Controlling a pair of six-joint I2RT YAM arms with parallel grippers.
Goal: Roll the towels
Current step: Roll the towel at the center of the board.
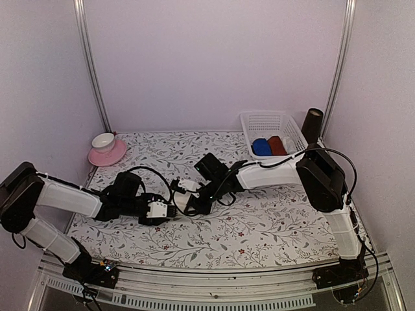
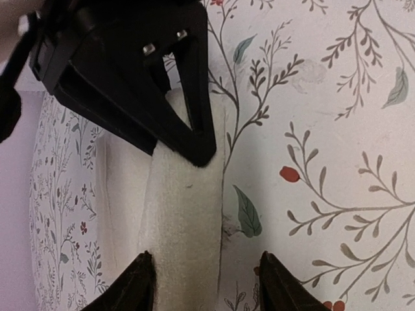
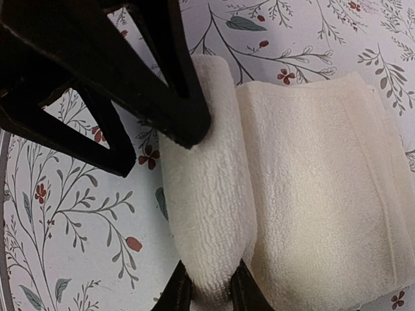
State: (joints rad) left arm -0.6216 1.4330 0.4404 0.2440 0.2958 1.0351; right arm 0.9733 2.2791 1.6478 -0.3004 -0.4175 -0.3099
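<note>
The cream towel (image 3: 311, 194) lies on the flowered tablecloth with one edge rolled into a tube (image 3: 207, 207). My right gripper (image 3: 209, 295) is shut on the end of that tube. My left gripper (image 2: 204, 285) is open, and its jaws straddle the other end of the roll (image 2: 185, 214) without gripping it. Each wrist view shows the other gripper's black fingers (image 2: 188, 97) (image 3: 155, 97) resting on the roll. In the top view the two grippers (image 1: 174, 210) (image 1: 194, 205) meet mid-table and hide part of the towel. The blue towel (image 1: 260, 148) sits rolled in the basket.
A white basket (image 1: 259, 123) at the back right also holds a dark red roll (image 1: 277, 145). A dark cylinder (image 1: 312, 123) stands beside it. A white cup (image 1: 104, 140) on a pink saucer (image 1: 107, 156) sits at the back left. Walls enclose three sides.
</note>
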